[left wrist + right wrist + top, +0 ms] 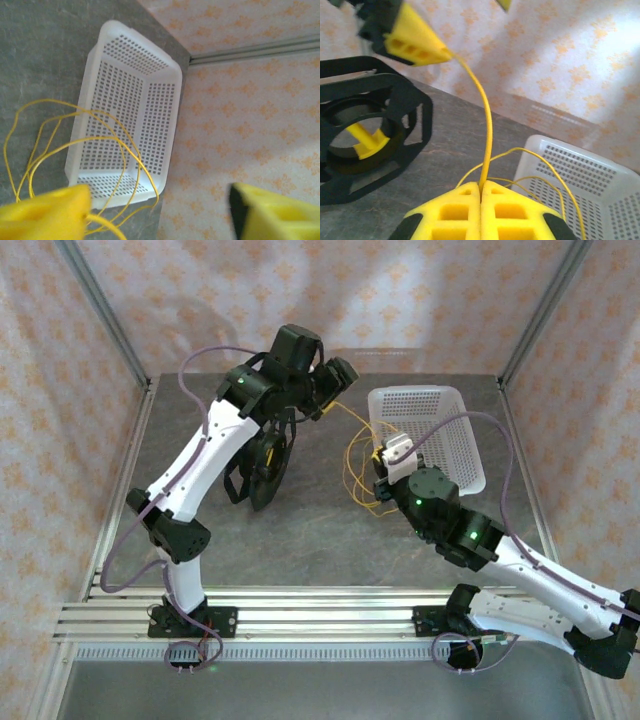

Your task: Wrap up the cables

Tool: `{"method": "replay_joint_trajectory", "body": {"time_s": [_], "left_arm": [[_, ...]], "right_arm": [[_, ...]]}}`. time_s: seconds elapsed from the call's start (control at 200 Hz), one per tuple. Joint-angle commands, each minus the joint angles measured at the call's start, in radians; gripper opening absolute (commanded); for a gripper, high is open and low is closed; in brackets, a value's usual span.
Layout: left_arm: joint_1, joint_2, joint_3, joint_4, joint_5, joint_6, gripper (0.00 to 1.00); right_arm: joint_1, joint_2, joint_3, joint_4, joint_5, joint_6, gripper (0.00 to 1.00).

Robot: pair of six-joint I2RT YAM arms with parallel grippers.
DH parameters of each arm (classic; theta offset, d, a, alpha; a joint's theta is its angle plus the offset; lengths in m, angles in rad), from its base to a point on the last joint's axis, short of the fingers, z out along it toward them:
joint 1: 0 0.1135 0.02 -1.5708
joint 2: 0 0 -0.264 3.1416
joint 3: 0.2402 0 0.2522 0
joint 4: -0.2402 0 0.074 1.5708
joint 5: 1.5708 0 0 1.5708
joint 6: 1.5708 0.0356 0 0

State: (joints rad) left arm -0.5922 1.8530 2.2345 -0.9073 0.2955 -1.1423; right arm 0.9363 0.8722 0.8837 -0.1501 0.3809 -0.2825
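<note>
Grey table [330, 540], basket [415, 391] beside cables [352, 455], black spool [268, 465]

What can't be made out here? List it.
- Right wrist view: yellow cable end hidden inside the shut right gripper; white basket cut by the frame's edge.
- Top view: black spool largely hidden under the left arm; cable loops too thin to trace.
- Left wrist view: left gripper fingers blurred, cut by the bottom edge.

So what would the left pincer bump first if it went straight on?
Probably the loose cable loops just ahead of the open left pincer, then the basket; depth is hard to judge.
</note>
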Motion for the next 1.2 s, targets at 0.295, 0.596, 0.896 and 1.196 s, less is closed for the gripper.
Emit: {"method": "replay_joint_trajectory", "body": {"time_s": [0.295,0.596,0.896,1.196], "left_arm": [[-0.051,-0.256,-0.345,0.153,-0.07,-0.078,0.99],[-0.147,-0.115,-0.212,0.15,-0.047,-0.146,0.85],[-0.186,-0.04,-0.148,0.125,-0.055,-0.173,0.58],[-0.188,0.003,-0.081,0.108,-0.042,-0.131,0.0]], "right_arm": [[0.007,0.104,0.065,0.005,0.187,0.085,0.0],[0.007,0.095,0.048,0.017,0.115,0.077,0.0],[0.01,0.065,0.032,0.007,0.105,0.068,0.0],[0.009,0.057,0.028,0.007,0.073,0.065,0.0]]}}
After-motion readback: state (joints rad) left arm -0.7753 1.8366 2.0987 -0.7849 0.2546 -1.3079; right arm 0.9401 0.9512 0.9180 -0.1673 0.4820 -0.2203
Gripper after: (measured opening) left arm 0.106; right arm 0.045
